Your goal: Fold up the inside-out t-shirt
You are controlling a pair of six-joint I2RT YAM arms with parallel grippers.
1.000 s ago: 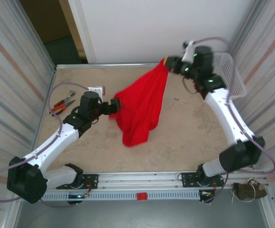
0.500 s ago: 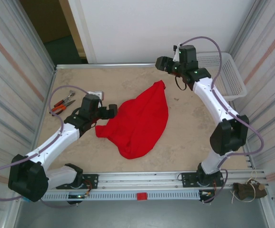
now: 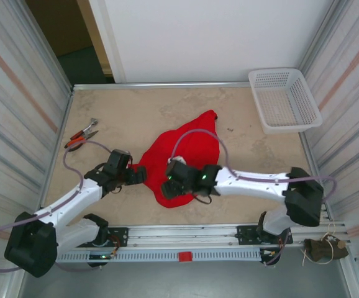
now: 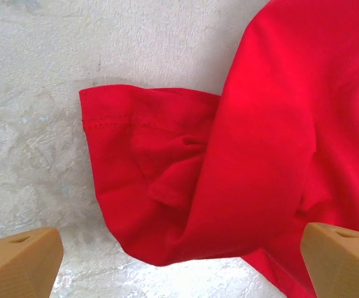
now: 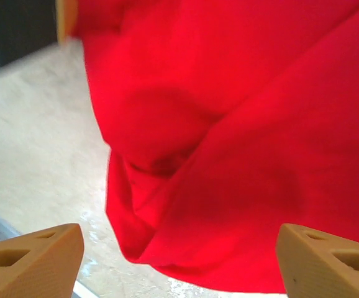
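As it lies crumpled on the pale stone-like table (image 3: 260, 155), the bright red soft cloth t-shirt (image 3: 192, 146) has the left gripper (image 3: 137, 176) spread beside its sleeve, the right gripper (image 3: 169, 188) spread over its near edge.

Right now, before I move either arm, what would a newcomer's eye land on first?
The bright red t-shirt, crumpled in a heap mid-table, grabs the eye first. Both arms converge on its near edge, with the left gripper and the right gripper open beside the cloth. A white basket sits in the far right corner.
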